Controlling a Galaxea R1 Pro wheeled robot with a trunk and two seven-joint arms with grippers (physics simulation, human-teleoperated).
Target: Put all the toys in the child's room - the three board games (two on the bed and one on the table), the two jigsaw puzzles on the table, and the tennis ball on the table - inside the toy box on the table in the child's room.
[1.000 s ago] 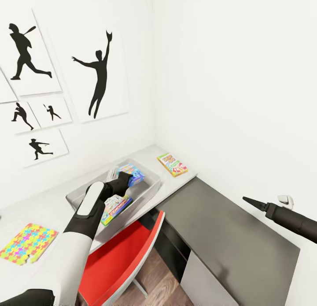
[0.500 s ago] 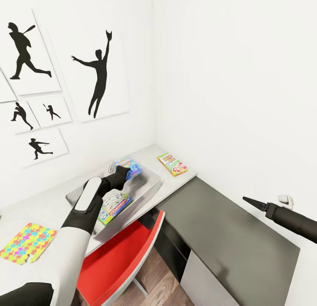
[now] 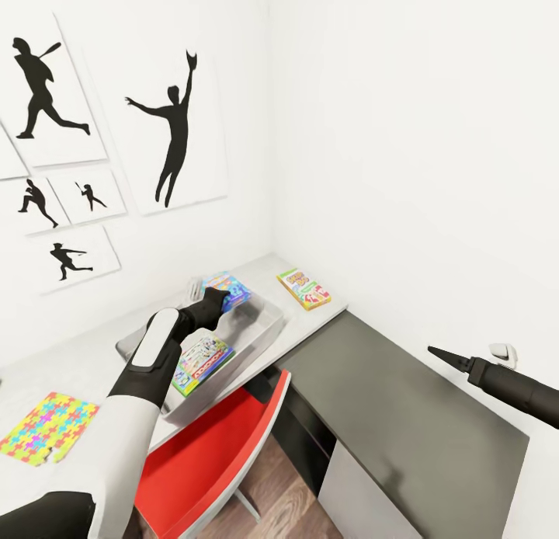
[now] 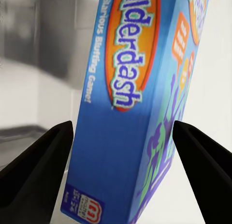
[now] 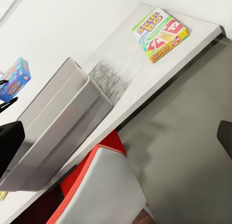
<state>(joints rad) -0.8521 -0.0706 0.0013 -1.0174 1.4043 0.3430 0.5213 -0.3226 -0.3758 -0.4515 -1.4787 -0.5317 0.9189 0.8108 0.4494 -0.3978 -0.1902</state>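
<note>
White-shelled left arm (image 3: 138, 384) with black joints, tapering black fingers (image 4: 36, 173)

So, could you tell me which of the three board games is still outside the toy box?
The yellow-green-red Skip-Bo box, lying flat on the table beyond the toy box. The Monopoly box lies inside, and the blue one is between the left gripper's fingers over the bin.

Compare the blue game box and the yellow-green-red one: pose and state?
The blue game box is gripped between the left hand's fingers, above the grey bin's far end; the yellow-green-red game box lies flat, untouched, on the table beyond the bin. Both are printed flat boxes.
</note>
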